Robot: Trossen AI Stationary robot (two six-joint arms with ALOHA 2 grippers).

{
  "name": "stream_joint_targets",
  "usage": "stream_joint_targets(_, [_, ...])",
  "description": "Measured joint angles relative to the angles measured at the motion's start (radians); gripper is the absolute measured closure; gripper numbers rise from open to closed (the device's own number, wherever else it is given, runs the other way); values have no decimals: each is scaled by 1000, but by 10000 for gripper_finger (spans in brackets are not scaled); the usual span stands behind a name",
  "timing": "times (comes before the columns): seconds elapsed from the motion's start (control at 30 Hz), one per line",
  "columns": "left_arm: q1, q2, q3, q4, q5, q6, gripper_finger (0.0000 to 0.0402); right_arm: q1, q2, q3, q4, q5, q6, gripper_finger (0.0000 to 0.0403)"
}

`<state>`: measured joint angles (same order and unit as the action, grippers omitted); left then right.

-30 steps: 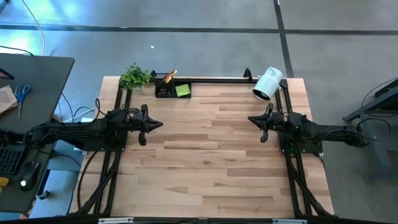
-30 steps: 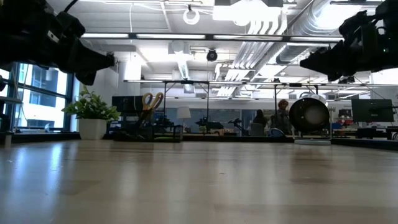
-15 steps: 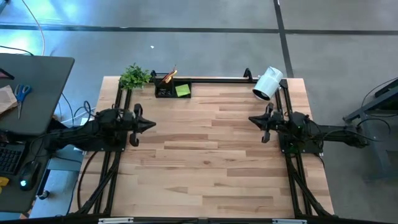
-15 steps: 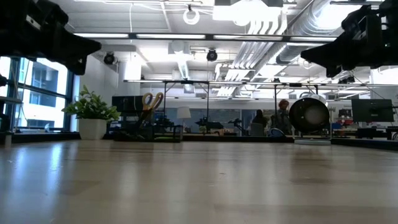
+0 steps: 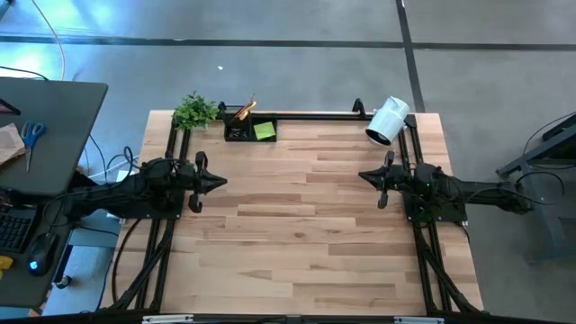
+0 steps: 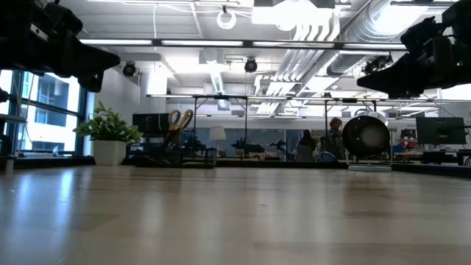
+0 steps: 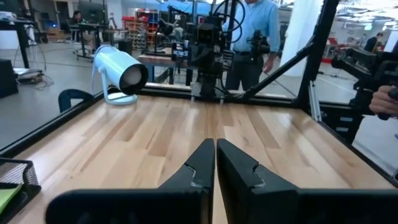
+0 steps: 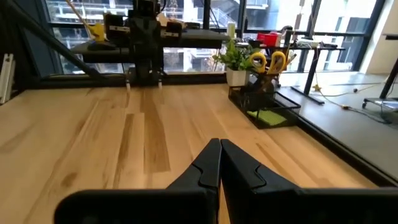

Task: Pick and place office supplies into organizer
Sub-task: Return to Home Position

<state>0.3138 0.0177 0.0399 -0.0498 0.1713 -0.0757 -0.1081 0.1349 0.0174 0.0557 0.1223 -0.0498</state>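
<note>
High view gives us the wooden table (image 5: 306,225) with one arm at each side edge, both pointing inward toward the middle. The left gripper (image 5: 219,181) hangs above the left part of the boards and the right gripper (image 5: 364,175) above the right part. They are well apart from each other and from the far edge. Each wrist view shows its own fingers pressed together with nothing between them, so both grippers are closed and empty.

At the far right corner lies the white cylinder (image 5: 387,121). Along the far edge, left of centre, sits the organizer (image 5: 238,131), with the small plant (image 5: 194,111) just beside it at the corner. The lime-green sticky-note pad (image 5: 265,131) lies in the tray's right section. The yellow-handled scissors (image 8: 268,61) and the orange pencils (image 5: 249,104) stand in its taller cup. We see no supplies lying outside the tray.

We judge the sorting itself finished and the step in hand to be the retreat to the rest pose. The next move calls for little: fold each arm back over its own base, keeping high above the boards and away from the tray.
</note>
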Motion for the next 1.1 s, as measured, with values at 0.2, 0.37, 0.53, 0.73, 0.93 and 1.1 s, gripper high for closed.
stream_joint_targets(0.2, [0, -1, 0, 1, 1, -15, 381, 0, 0, 0, 99, -42, -3, 403])
stream_joint_targets(0.37, [0, -1, 0, 1, -1, -34, 376, 0, 0, 14, 110, -53, 20, 403])
stream_joint_targets(0.53, [0, -1, 0, 1, -3, -45, 380, 2, -30, 55, 20, -83, 23, 403])
stream_joint_targets(0.73, [0, -1, 12, -37, 4, -61, 382, 39, -135, 10, -76, -27, 44, 403])
stream_joint_targets(0.93, [0, 0, 25, -89, 2, -68, 382, 91, -132, 7, -55, 37, 45, 403])
stream_joint_targets(1.1, [0, -1, 26, -89, 1, -68, 383, 158, -132, 7, -47, 96, 34, 403])
